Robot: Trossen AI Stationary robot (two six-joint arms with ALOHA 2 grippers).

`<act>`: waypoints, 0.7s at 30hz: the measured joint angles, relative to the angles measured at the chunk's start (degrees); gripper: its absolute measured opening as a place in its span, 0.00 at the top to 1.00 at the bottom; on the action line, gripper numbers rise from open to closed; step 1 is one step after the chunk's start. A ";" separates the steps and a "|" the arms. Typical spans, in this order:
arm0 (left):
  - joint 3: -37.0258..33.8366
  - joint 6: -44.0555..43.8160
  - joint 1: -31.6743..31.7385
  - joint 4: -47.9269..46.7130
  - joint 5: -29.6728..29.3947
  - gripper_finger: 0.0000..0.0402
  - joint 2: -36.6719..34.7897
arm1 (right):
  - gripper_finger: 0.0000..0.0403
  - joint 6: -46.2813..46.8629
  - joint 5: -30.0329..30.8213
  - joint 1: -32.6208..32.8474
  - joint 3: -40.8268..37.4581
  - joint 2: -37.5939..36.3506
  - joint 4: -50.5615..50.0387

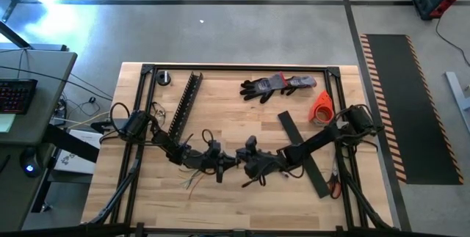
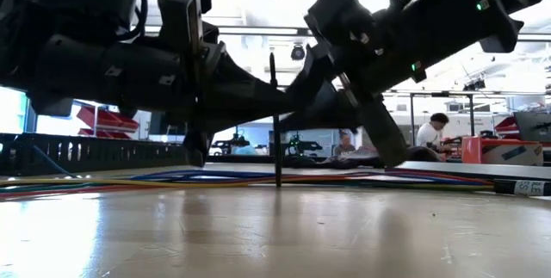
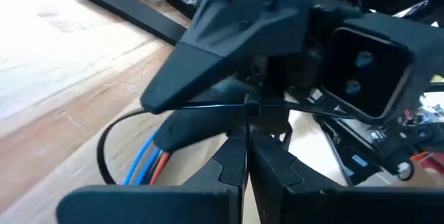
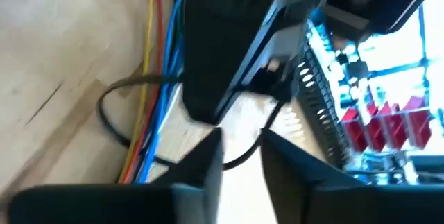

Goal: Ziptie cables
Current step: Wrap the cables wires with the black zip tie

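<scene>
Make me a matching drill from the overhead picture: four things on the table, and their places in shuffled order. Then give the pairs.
Things:
1. black gloves
2. orange tape roll
3. slotted bar
4. cables

Places:
A. near edge, under the left arm
B. far edge, middle
C. far left, lying at a slant
D. right side, by the right arm's base

Pairs: 1-B, 2-D, 3-C, 4-A

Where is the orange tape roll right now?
In the high view the orange tape roll sits near the table's right edge, just below the gray-and-black gloves and beside the right arm.
</scene>
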 joint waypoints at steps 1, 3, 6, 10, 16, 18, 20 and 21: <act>0.00 0.65 -0.13 -0.13 -0.29 1.00 0.00 | 0.75 1.72 0.00 0.17 0.00 0.00 -0.81; 0.00 2.40 -0.40 -0.74 -0.81 1.00 0.00 | 0.66 6.44 0.09 0.62 0.00 -0.63 -3.72; 0.00 4.60 -0.67 -1.71 -1.00 1.00 0.00 | 0.54 16.38 -0.95 1.28 0.00 -3.44 -10.82; 0.10 6.17 -1.16 -1.93 -0.87 1.00 0.00 | 0.45 36.24 -7.19 0.82 0.01 -8.28 -15.49; 1.44 11.10 -2.09 -2.09 -2.00 1.00 -0.02 | 0.46 52.78 -11.91 2.65 0.00 -8.70 -15.17; 1.92 13.69 -2.16 -2.08 -1.89 1.00 -0.02 | 0.48 55.29 -10.74 3.66 0.00 -8.95 -16.67; 2.24 17.57 -2.03 -2.00 -1.77 1.00 0.12 | 0.50 57.29 -9.43 4.47 0.00 -9.78 -17.94; 2.43 19.31 -1.86 -1.73 -2.22 1.00 0.36 | 0.50 58.59 -9.04 4.69 0.00 -10.60 -18.81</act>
